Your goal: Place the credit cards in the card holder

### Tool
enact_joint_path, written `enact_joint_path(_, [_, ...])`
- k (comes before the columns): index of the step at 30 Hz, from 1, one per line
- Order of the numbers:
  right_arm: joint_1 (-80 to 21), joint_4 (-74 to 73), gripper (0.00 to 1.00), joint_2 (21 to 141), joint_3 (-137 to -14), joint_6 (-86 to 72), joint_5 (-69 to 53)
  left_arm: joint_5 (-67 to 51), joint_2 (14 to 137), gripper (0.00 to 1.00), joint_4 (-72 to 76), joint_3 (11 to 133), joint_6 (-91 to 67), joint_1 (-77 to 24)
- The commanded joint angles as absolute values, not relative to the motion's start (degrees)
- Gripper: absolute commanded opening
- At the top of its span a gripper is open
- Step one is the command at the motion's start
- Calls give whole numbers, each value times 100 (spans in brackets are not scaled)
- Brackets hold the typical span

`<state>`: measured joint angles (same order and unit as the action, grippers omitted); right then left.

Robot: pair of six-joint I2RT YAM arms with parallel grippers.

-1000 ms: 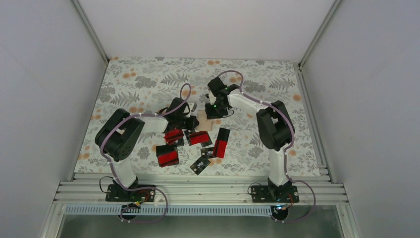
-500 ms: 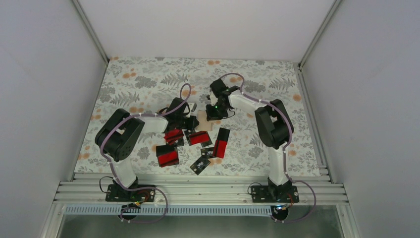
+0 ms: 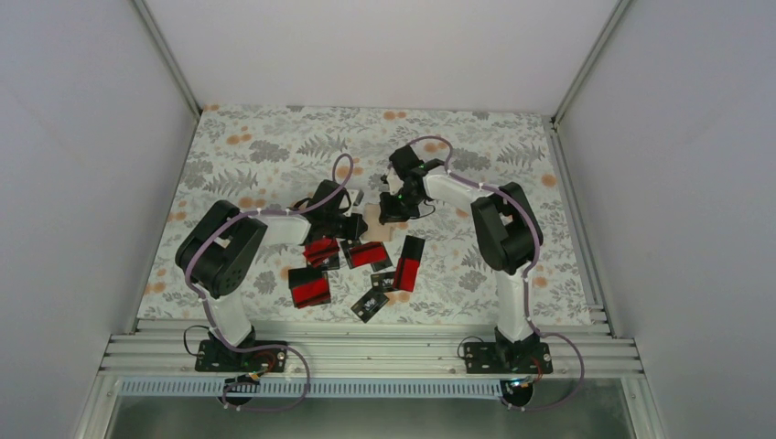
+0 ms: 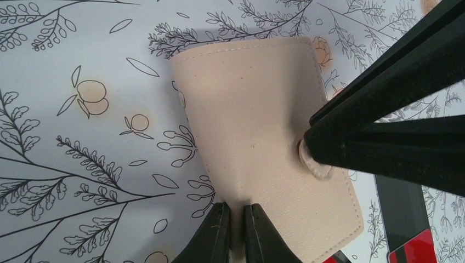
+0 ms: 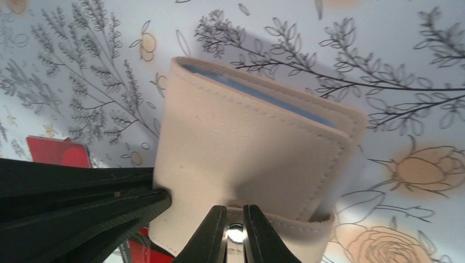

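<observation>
In the top view the card holder (image 3: pixel 377 223) is largely hidden between the two arms. Only a pale sliver is made out near the middle of the table (image 3: pixel 256 146), and whether it is lifted off the surface cannot be told. In the left wrist view its snap is covered by the dark fingers reaching in from the right, and one corner is cut off at the bottom edge. Most of the credit cards (image 3: pixel 366 253) are seen only from above, scattered between the holder and the near edge of the table.

Against the picture of a second ago, the right wrist is seen shifted slightly toward the near edge and its fingers are drawn closer together. The cards and the left arm are unchanged.

The left gripper (image 4: pixel 236 229) is clenched on one edge of the holder – the tan skin is puckered where it is pinched. The right gripper (image 5: pixel 234 231) is closed on the snap tab at the opposite edge, with the metal snap glinting between the tips. The holder is folded, and a blue-grey strip of lining is shown at its far edge.
</observation>
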<state>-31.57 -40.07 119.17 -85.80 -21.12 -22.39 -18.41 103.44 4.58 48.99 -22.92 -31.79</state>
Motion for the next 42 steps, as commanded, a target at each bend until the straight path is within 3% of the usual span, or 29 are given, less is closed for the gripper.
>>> enact_joint_path(1, [-3195,-3856,10,11963,-8517,-2174,-2619,-1793,10371,7,231,4983,-2144,-3237])
enact_joint_path(14, [-3191,-3812,8,11975,-8422,-2215,-2396,-1784,10398,7,212,5007,-2146,-3261])
enact_joint_path(24, [-3096,-3735,8,11309,-8468,-2136,-2113,-1551,10144,8,-28,5094,-2074,-3278])
enact_joint_path(35, [-2853,-3193,7,10780,-7488,-2196,-2126,-1092,9785,35,-900,5585,-1890,-3283])
enact_joint_path(42, [-2752,-2751,7,10388,-6804,-2210,-2451,-1336,9863,37,-1163,5977,-1945,-3348])
